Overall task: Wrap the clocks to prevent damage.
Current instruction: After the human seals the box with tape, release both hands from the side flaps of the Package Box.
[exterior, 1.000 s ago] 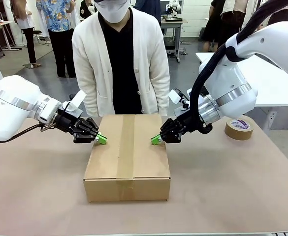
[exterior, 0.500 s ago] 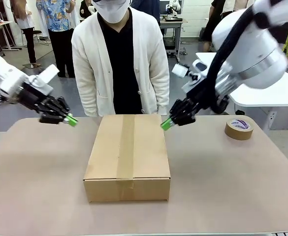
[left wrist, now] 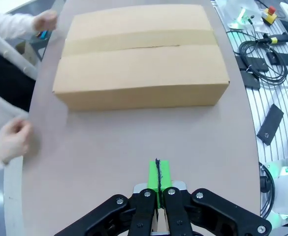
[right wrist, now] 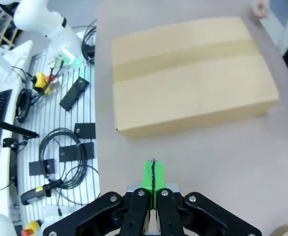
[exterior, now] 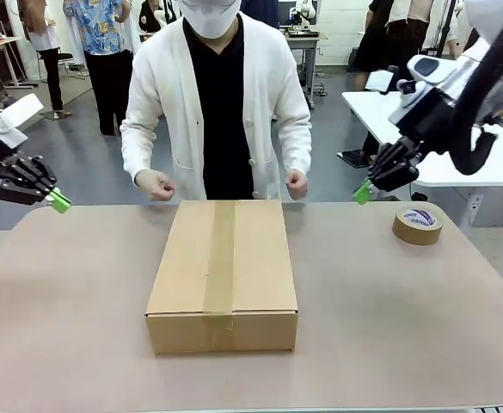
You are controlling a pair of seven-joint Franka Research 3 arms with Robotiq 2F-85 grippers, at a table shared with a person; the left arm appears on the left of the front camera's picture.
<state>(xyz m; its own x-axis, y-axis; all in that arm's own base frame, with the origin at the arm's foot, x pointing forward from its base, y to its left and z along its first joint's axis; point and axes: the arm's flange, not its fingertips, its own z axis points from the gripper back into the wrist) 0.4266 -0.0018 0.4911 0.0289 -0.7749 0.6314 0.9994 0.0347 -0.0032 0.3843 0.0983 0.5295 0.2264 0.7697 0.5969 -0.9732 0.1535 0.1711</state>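
A closed cardboard box (exterior: 223, 274) sits in the middle of the desk (exterior: 389, 327), its top seam covered by a strip of brown tape (exterior: 220, 254) running from the near edge to the far edge. No clock can be seen; the box is sealed, so what it holds cannot be told.

The left end effector (exterior: 59, 202) hangs above the desk's far left corner, well apart from the box, its arm reaching in from the left edge with the fingers angled down and toward the middle. Its green pads (left wrist: 158, 174) are pressed together with nothing between them.

The right end effector (exterior: 362, 192) is raised over the far right side of the desk, also well clear of the box, its arm bent down from the upper right. Its green pads (right wrist: 153, 177) are likewise pressed flat against each other and hold nothing.

A roll of brown tape (exterior: 418, 224) lies flat near the desk's far right edge.

A person in a white cardigan stands at the far side, with one loosely closed hand (exterior: 155, 185) and the other hand (exterior: 297, 184) held just beyond the box's far edge.
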